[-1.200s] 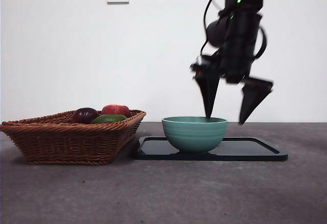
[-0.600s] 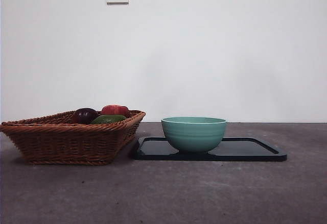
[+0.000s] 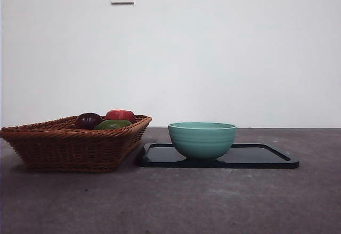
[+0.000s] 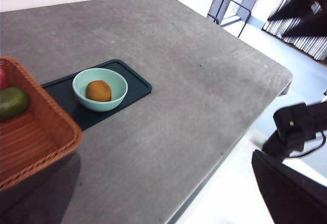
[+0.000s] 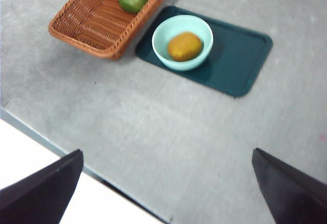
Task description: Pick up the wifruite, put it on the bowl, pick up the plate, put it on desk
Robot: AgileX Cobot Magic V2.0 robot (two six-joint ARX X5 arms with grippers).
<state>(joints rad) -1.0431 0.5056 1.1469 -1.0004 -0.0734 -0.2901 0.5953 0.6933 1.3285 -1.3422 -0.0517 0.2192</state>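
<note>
The orange-brown wifruite lies inside the mint-green bowl; it also shows in the right wrist view. In the front view the bowl hides it. The bowl stands on the left part of a dark flat rectangular plate on the grey desk. My right gripper is open and empty, high above the desk's near edge. In the left wrist view it shows only as a dark part, far off beyond the desk's edge. Neither arm is in the front view.
A brown wicker basket stands just left of the plate, holding a red apple, a dark fruit and a green fruit. The desk's edge lies below the right gripper.
One second ago an arm hung with open jaws just above the bowl's right side; it has gone from the front view. Bowl, plate and basket have not moved.
</note>
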